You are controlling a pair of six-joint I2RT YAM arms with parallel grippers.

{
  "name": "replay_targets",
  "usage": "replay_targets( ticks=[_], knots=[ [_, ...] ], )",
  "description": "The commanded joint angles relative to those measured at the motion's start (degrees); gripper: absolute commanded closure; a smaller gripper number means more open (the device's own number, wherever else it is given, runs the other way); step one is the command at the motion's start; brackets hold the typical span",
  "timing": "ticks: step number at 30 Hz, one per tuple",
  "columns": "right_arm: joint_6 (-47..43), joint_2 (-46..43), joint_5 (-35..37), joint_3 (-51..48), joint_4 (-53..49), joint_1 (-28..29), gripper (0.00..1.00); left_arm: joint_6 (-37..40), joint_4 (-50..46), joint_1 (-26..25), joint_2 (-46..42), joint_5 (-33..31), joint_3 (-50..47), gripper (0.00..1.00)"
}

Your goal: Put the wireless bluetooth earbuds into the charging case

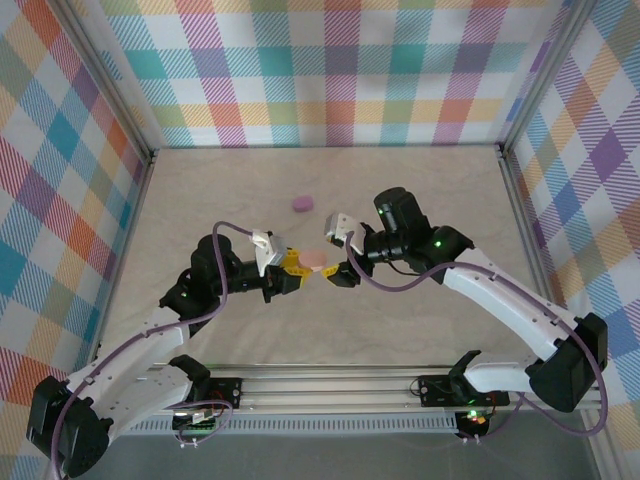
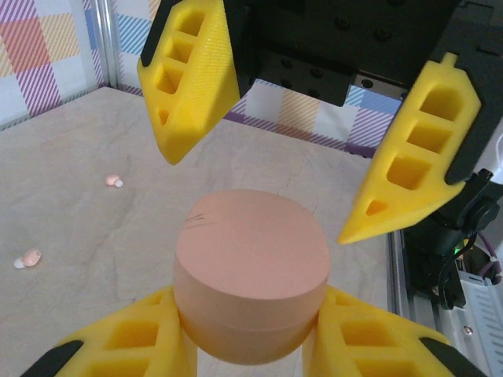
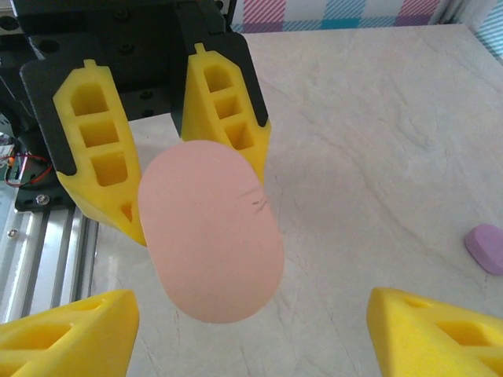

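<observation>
Currently, the left fingers are closed on a round pink case near the middle of the pale marbled surface. In the left wrist view, the left fingers press against opposite sides of the pink case, one finger on each side. The flat top of the case faces the camera. A thin seam runs around the side of the case.

The right fingers face the left fingers from the other side of the case. In the left wrist view, the right fingers are spread wide, one on each side beyond the case, and touch nothing. In the right wrist view, the right fingers are equally wide apart at the bottom corners. The pink case sits between them and the left fingers that grip it.

One earbud lies on the surface, well apart from the case. A second earbud lies on the surface nearer the camera, apart from the first. Both are small and pale pink.

A purple puck rests on the surface beyond the case, apart from both arms. It also appears at the right edge of the right wrist view.
</observation>
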Motion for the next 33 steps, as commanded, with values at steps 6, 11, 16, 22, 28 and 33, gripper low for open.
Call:
replay_targets(
  ticks=[6,11,16,22,28,33],
  knots=[
    [1.12,2.1,-2.78,1.58,3.98,0.26,0.22,-1.59,-0.34,-0.31,-1.15,-0.23,-0.74,0.83],
    [0.36,3.91,-2.49,3.29,2.06,0.25,0.23,-1.04,-1.3,-0.3,-2.3,-0.85,-0.64,0.83],
    [0.34,4.1,-2.43,3.23,2.05,0.26,0.22,-1.12,-1.56,-0.31,-2.25,-0.68,-0.38,0.83],
    [2.99,4.52,1.66,3.84,3.16,0.17,0.22,-0.95,-2.42,-0.31,-2.62,-0.22,-0.55,0.83],
    [4.02,6.18,5.35,6.27,2.82,-0.07,0.22,-0.86,-3.36,-0.31,-3.36,-0.13,-1.15,0.83],
    [4.05,6.3,5.85,7.46,2.98,-0.18,0.22,-1.02,-3.24,-0.31,-3.47,-0.07,-1.61,0.83]
  ],
)
